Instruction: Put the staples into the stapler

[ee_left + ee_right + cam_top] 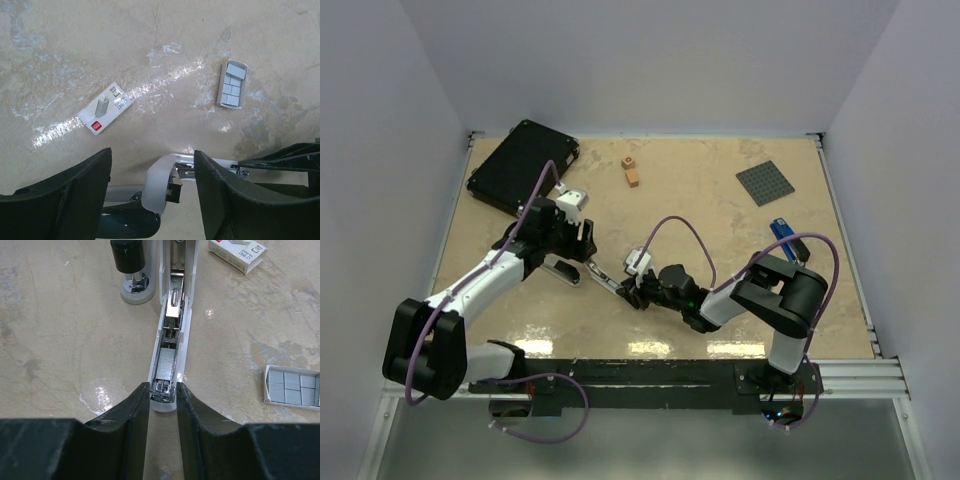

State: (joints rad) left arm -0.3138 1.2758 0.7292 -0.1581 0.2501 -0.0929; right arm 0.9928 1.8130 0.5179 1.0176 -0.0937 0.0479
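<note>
Here right pincer (163,391) clamps the stapler (172,340) — left pincer (152,159) agape.

Black case (523,167), orange blocks (631,172), grey square plate (765,182) (back right), blue object (781,229)

Top view, clock from bench (700,205) ctr. Stapler (582,272) lies opened out just off ctr at 8. Left claw (582,243) spread wide over its far side, right claw (626,289) clamped on its 3 o'clock tip. Claws stand apart, open stapler btwn. Arms cross near half at 7 and 4. Black case (520,167) fills 10–11 corner. Orange blocks (631,172) at 12, grey plate (765,183) at 2, blue stapler (781,230) at 3 by right arm. Bare bench btwn blocks and plate. Left wrist view: staple box (104,115) at 11, tray (220,85) of staples (232,91) at 1, bare lane at 12 btwn.
</note>
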